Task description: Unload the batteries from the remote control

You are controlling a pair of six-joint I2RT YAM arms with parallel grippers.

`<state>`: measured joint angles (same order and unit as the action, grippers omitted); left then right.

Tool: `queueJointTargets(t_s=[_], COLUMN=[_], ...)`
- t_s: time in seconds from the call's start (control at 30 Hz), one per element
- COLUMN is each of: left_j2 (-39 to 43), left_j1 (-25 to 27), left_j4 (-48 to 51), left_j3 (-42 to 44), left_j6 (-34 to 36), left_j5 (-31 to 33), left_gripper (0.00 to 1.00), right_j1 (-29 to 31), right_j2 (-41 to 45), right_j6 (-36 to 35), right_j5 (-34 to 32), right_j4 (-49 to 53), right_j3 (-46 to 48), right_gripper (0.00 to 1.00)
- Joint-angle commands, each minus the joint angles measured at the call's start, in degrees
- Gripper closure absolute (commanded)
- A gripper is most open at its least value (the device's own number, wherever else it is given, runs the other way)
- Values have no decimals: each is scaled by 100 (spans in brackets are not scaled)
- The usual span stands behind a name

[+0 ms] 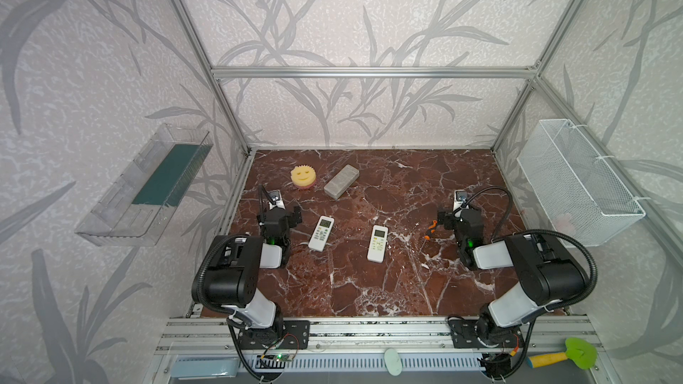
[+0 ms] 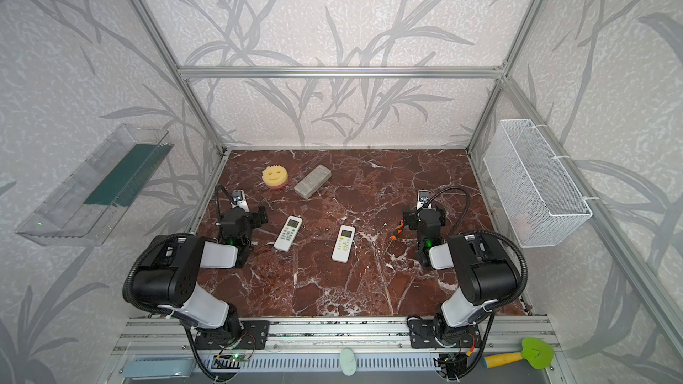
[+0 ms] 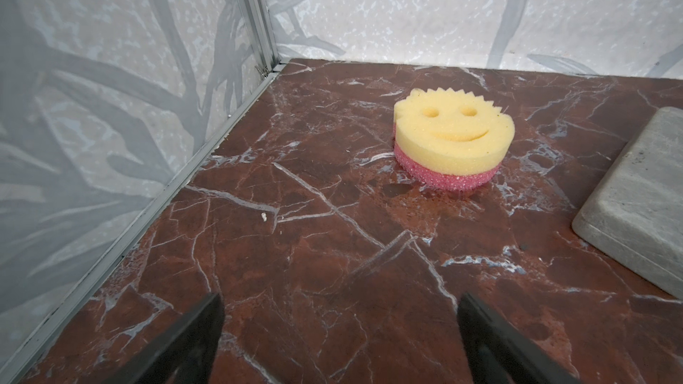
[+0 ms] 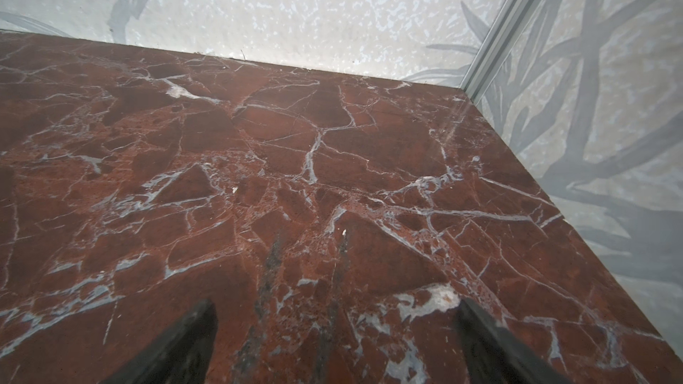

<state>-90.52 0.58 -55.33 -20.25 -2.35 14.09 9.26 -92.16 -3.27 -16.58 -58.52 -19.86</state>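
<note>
marble tabletop (image 1: 369,289), remotes (image 1: 321,233) face-up, backs hidden

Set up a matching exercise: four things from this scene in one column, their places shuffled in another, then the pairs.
Things
1 sponge
2 orange tool
3 basket
4 spatula

Places
A hung at the right, off the table
B at the front, off the table
C on the table, far left
D on the table, right part

Pairs: 1-C, 2-D, 3-A, 4-B
</note>
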Motion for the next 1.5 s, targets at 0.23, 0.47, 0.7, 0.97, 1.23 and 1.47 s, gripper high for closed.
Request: queueJointTargets(t_s=[0.23,0.47,0.7,0.97,1.23,1.47], left_j2=[2022,2726,2272,617,-695,-1479], left_j1=[586,1018,2830,4829,5118,5136], left_j4=[2020,5041,6578,7775,7631,7597], left_j3=[-596,-2122,-2897,-4103,-4510,-4884], left_j6=[108,-1135,-1818,-2699,-2872,-3095], left_j5=[597,-301,-103,-263,-899,-767], left_gripper=[1,1,0,1,0,10], right_j1=[479,1197,2309,2889,2889,2871], right_j2=[1590,2316,2288,2536,3101,3670], right_j6=[-321,739,2188,3099,3363,3517], right_j5=[-430,-132,-36,775,351,184], right_j4=[2087,5898,6990,6056,6430,6725], right_j3=[-609,-2191,-2417,-1592,-960,-599], right_gripper=[1,1,0,3,3,9])
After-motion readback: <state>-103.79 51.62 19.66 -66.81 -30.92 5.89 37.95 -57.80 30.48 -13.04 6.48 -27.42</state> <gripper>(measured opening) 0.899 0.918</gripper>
